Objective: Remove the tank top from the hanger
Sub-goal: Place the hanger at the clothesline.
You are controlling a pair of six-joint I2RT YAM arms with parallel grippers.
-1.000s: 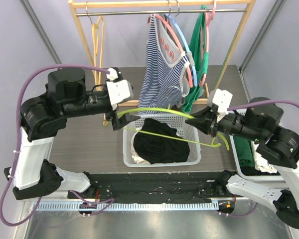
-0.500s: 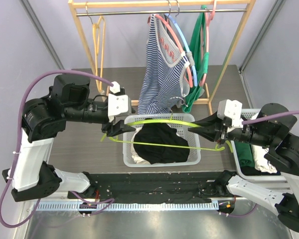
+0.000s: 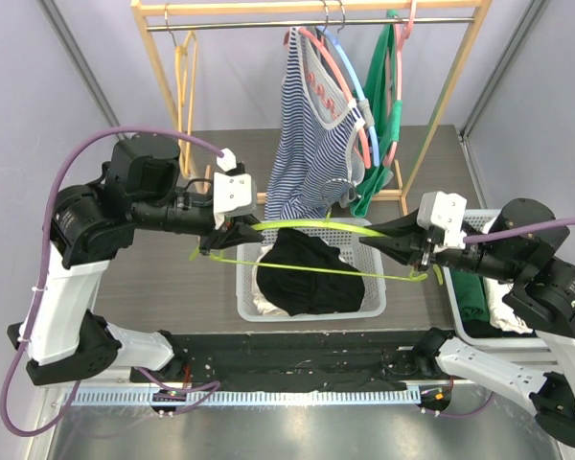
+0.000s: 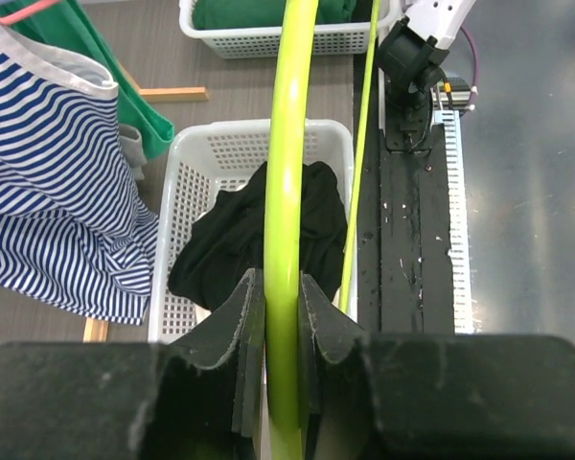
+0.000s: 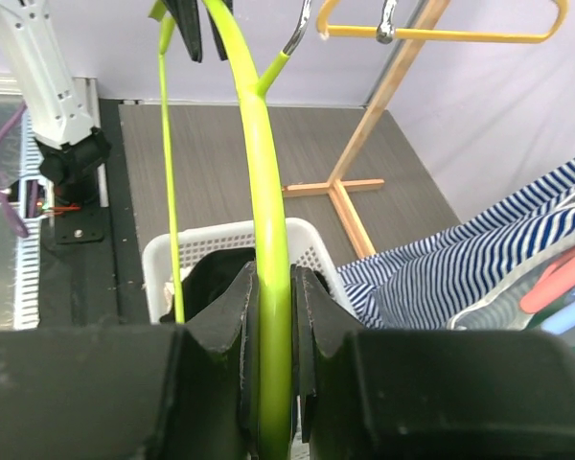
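Top external view, contents as I am finding them:

1. My left gripper (image 3: 238,233) is reaching in from the left. Its jaws are clamping the left end of the green hanger (image 3: 316,226). In the left wrist view both fingers (image 4: 240,331) are pressing flat against the thick green arm.
2. My right gripper (image 3: 388,235) is reaching in from the right. Its jaws are clamping the right end of the same hanger, near its hook. In the right wrist view the green arm is sitting tight between them.
3. The green hanger is stretching level between my two grippers, above the white basket (image 3: 245,287).
4. The black tank top (image 3: 307,273) is lying crumpled inside the white basket, under the hanger. I cannot tell whether any fold is touching the thin lower bar.
5. The white basket is sitting on the table (image 3: 172,278), in the middle near my bases.
6. The wooden rack (image 3: 158,57) is standing at the far side.
7. A striped top (image 3: 302,144) and a green garment (image 3: 383,86) are hanging from the rack, right of centre.
8. A yellow hanger (image 3: 187,67) is hanging bare at the rack's left.
9. A second basket (image 3: 452,292) is sitting at the near right, holding folded green cloth.
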